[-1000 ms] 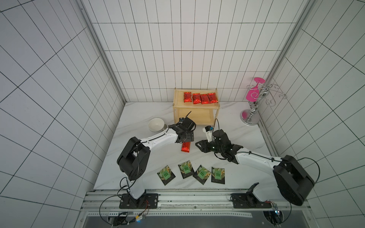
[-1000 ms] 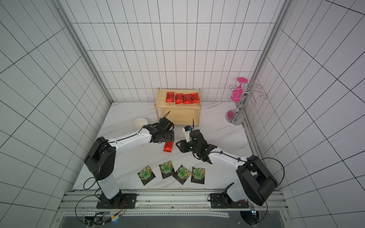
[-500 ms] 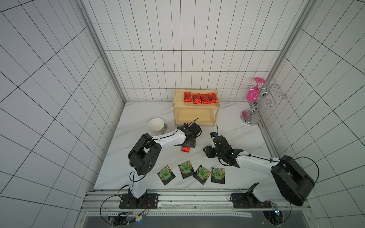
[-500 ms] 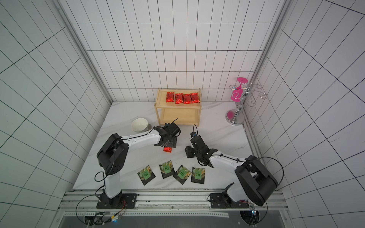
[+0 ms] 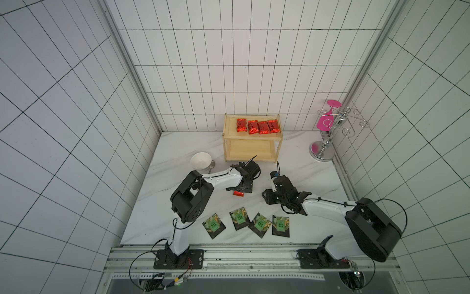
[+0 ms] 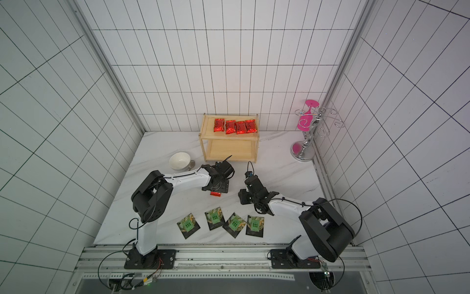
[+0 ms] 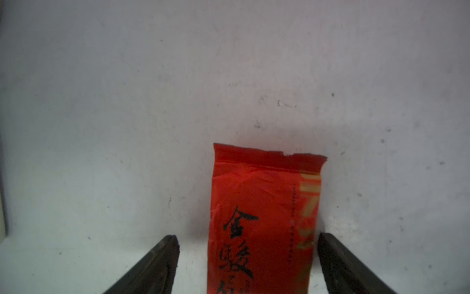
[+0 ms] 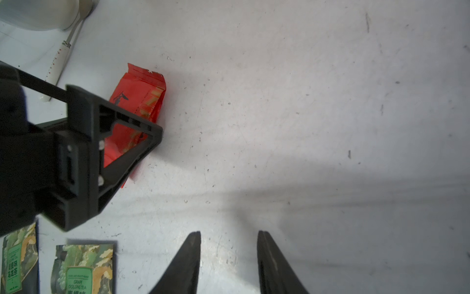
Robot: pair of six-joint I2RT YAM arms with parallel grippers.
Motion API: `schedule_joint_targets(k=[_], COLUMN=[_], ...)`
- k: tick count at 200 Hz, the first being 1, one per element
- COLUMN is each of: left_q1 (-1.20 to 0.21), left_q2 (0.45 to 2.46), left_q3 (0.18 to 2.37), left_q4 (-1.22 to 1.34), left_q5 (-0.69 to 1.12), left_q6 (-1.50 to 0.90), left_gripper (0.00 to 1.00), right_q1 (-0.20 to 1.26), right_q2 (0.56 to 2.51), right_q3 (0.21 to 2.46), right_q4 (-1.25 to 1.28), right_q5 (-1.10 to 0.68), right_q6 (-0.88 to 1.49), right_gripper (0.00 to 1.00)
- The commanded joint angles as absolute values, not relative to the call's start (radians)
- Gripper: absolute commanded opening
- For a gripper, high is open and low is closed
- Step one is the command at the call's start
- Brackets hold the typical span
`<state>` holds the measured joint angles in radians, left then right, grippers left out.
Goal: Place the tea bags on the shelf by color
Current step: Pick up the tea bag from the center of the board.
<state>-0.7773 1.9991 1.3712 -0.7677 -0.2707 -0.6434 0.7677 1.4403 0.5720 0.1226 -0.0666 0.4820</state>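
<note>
Shelf [image 5: 230,127]: beyond both grippers, well apart from them. The top tier holds four red packets [image 5: 258,126] in a row. The lower tier looks bare.

Green sachets [image 5: 260,224]: four in a loose row on the tabletop [image 5: 305,175], on the base side of both grippers. None is on the shelf yet.

Right gripper [image 8: 229,233]: jaws a modest gap apart with only bare tabletop between them, holding nothing. It is just off to the side of the left arm's work.

Left gripper [image 7: 247,236]: jaws wide, down at the tabletop and straddling the fifth red packet [image 7: 262,216]. One finger [image 7: 330,254] is right at the packet's long edge and may be touching it. The other stands clear with tabletop showing between. The packet is not clamped.

Handling, judged: the packet is light, thin, crinkled foil. It is probably slippery, with soft fill that gives under pressure. It lies flat, so the fingertips must get down to the tabletop.

Where to grip: across the narrow width at mid-body. The flat end seal [image 7: 267,157] ahead of the fingertips is notched and flimsy, so avoid it. The packet sits off-centre between the jaws, so it will likely slide sideways as they close.
</note>
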Motion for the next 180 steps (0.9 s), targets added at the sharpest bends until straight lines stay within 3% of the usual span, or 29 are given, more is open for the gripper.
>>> schedule_joint_targets(k=[1,57,180], left_q1=[-0.781,-0.773,-0.755], left_q2=[2.033,2.037,2.007], left_q3=[1.381,1.381,1.37], left_q4=[-0.762,-0.759,-0.752], left_q5=[-0.267,-0.27,-0.26], left_q6=[-0.641,-0.65,-0.66], left_gripper=[0.8,0.65,0.6], right_q1=[0.77,0.768,0.765], right_q2=[1.456,1.459,1.46], right_q3=[0.593,0.594,0.594], right_q4=[0.121,0.121,0.12], right_q5=[-0.069,-0.071,-0.069], right_q6=[0.479,0.477,0.474], right_gripper=[0.4,0.4,0.4])
